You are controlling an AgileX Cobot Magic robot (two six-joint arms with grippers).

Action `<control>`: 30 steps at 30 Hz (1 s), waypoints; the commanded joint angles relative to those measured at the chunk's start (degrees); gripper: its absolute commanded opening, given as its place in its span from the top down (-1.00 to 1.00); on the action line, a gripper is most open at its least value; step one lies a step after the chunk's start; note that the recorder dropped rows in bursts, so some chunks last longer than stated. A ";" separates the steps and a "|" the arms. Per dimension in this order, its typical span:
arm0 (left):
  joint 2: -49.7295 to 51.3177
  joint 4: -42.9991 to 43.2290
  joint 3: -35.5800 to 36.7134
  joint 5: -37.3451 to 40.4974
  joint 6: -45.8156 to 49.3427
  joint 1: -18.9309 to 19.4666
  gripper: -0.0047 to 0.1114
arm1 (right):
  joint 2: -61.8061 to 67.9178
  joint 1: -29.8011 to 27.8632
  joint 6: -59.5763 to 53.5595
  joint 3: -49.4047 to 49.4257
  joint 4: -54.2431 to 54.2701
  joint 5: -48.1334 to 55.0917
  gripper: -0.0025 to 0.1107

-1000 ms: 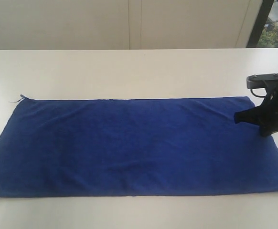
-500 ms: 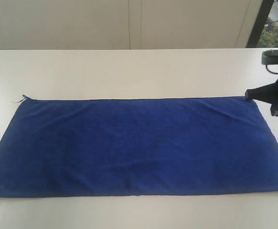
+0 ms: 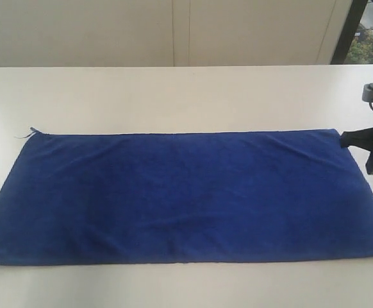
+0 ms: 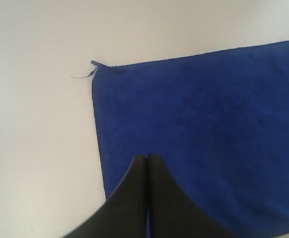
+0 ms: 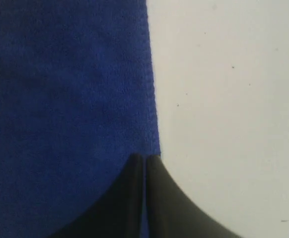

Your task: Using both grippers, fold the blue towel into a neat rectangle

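The blue towel (image 3: 180, 192) lies spread flat on the white table (image 3: 174, 96), long side across the exterior view, with a loose thread at its far left corner (image 3: 27, 132). My right gripper (image 3: 344, 138) hovers at the towel's far right corner with its jaws together; in the right wrist view its tips (image 5: 145, 157) sit over the towel's hem (image 5: 152, 99), gripping nothing that I can see. My left gripper (image 4: 148, 156) is out of the exterior view. The left wrist view shows it shut and empty above the towel (image 4: 209, 124), near its left edge.
Bare white tabletop surrounds the towel on all sides. A pale panelled wall (image 3: 174, 32) runs behind the table's far edge, and a dark window frame (image 3: 347, 32) stands at the back right.
My right gripper has drawn back rightward from over the towel to its far right corner. The towel has stayed flat.
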 commanded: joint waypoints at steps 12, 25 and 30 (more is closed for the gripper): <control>-6.98 -0.48 3.62 1.51 0.31 0.16 0.92 | 5.12 -0.42 -0.72 0.15 1.20 -3.92 0.32; -6.98 -0.48 3.62 1.51 0.31 0.16 0.92 | 6.63 -0.42 -0.72 1.76 3.48 -2.90 0.34; -6.98 -0.48 3.62 1.51 0.31 0.16 0.92 | 6.63 -0.42 -0.72 1.75 3.38 -1.94 0.82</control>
